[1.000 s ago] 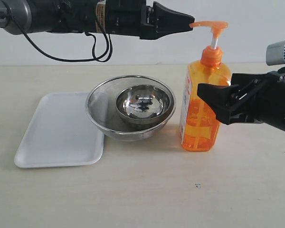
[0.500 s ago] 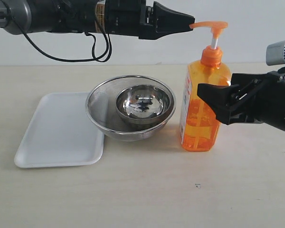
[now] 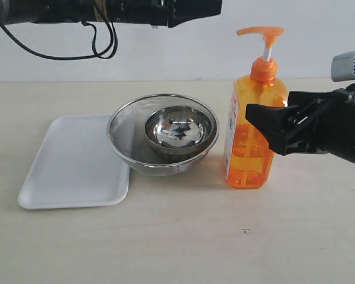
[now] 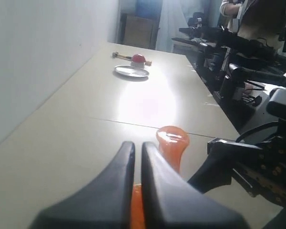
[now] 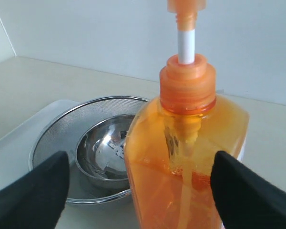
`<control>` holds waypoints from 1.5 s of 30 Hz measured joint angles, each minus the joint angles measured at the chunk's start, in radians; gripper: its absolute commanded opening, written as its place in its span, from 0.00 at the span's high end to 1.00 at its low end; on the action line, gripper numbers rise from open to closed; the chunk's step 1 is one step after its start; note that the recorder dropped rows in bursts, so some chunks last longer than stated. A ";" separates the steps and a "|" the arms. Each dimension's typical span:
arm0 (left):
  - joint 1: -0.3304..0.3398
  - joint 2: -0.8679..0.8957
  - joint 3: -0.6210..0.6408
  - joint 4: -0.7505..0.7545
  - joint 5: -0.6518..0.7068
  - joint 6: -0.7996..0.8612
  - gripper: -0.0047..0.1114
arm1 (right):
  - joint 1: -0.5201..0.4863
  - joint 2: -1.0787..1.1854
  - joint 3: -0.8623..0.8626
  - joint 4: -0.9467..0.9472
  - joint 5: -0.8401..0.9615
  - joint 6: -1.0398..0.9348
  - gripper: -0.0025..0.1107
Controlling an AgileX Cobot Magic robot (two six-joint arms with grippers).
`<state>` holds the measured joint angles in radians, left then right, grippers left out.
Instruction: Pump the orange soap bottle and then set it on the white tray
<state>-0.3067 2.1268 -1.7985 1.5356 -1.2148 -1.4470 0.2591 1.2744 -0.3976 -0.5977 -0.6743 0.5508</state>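
The orange soap bottle (image 3: 248, 142) stands upright on the table, right of centre, with its pump head (image 3: 263, 31) up. My right gripper (image 3: 259, 122) is open, one finger on each side of the bottle's body (image 5: 181, 162). One finger (image 5: 31, 193) stands clear of the bottle; the other (image 5: 250, 191) sits at its edge. My left gripper (image 4: 138, 145) is shut and empty, high above the table, with the pump head (image 4: 172, 142) just beyond its tips. The white tray (image 3: 71, 160) lies flat and bare at the left.
A round steel mesh strainer (image 3: 119, 127) with a steel bowl (image 3: 178, 131) inside stands between the tray and the bottle, overlapping the tray's right edge. The left arm (image 3: 130, 10) runs along the top. A plate (image 4: 131, 71) lies far off.
The left arm has pulled up and to the left, away from the pump nozzle it was pointing at. The bottle and the right gripper have not moved.
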 measured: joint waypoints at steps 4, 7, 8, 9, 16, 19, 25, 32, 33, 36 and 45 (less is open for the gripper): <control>0.014 -0.060 0.063 0.000 0.000 0.001 0.92 | 0.000 0.000 0.000 0.000 0.000 0.000 0.33; 0.015 -0.100 0.126 0.006 0.000 0.017 0.92 | 0.000 0.000 0.000 0.000 0.000 0.000 0.33; 0.015 -0.115 0.152 0.012 0.000 0.024 0.92 | 0.000 0.000 0.000 0.000 0.000 0.000 0.33; 0.016 -0.130 0.179 0.016 0.000 0.032 0.92 | 0.000 0.000 0.000 0.000 0.000 0.000 0.33; 0.016 -0.267 0.381 0.032 0.000 0.082 0.92 | 0.000 0.000 0.000 0.000 -0.002 0.000 0.33; 0.016 -0.344 0.480 0.032 0.000 0.093 0.92 | 0.000 0.000 0.000 0.000 -0.002 0.000 0.33; 0.016 -0.531 0.695 0.032 0.000 0.145 0.92 | 0.000 0.000 0.000 0.000 -0.002 0.000 0.33; 0.016 -0.745 0.996 -0.021 0.000 0.299 0.92 | 0.000 0.000 0.000 0.000 0.011 0.000 0.33; 0.016 -0.767 1.033 -0.039 0.000 0.329 0.92 | 0.000 0.000 0.000 -0.002 0.011 0.000 0.33; 0.016 -0.845 1.161 -0.101 0.000 0.414 0.92 | 0.000 0.000 0.000 -0.008 0.013 0.002 0.33; 0.016 -1.042 1.452 -0.271 0.002 0.583 0.92 | 0.000 0.000 0.000 -0.023 0.063 0.032 0.33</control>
<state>-0.2905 1.0851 -0.3460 1.2648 -1.2132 -0.8643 0.2591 1.2744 -0.3976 -0.6205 -0.6109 0.5827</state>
